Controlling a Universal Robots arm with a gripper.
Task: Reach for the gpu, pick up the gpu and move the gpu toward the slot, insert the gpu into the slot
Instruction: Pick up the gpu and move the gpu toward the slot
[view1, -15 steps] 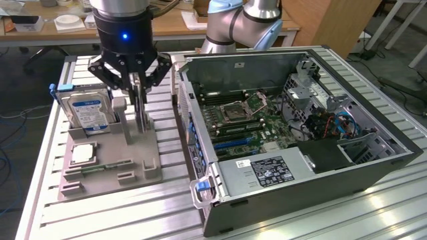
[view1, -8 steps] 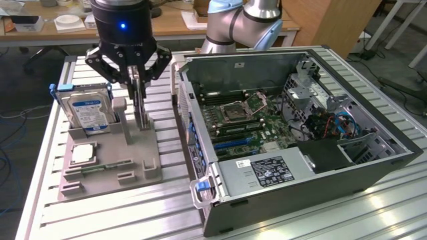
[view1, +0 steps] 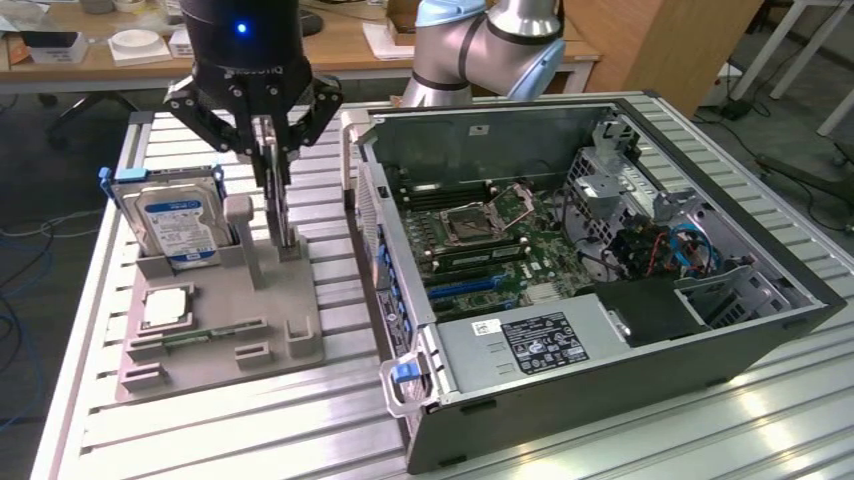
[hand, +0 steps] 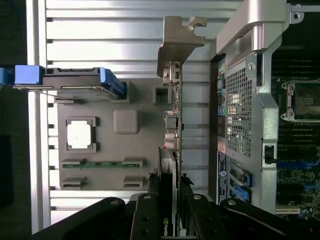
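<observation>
The gpu is a thin dark card standing on edge in the grey holder, beside the open computer case. In the wrist view I look along the gpu edge-on, with its silver bracket at the far end. My gripper comes down from above, and its black fingers press both faces of the card's upper part, shut on it. The card's lower edge still looks level with the holder. The blue slot lies on the motherboard inside the case.
A silver hard drive with a blue-white label stands in the holder on the exterior view's left of the card. A processor chip and a green memory stick lie in front. The case's rear wall is close beside the card.
</observation>
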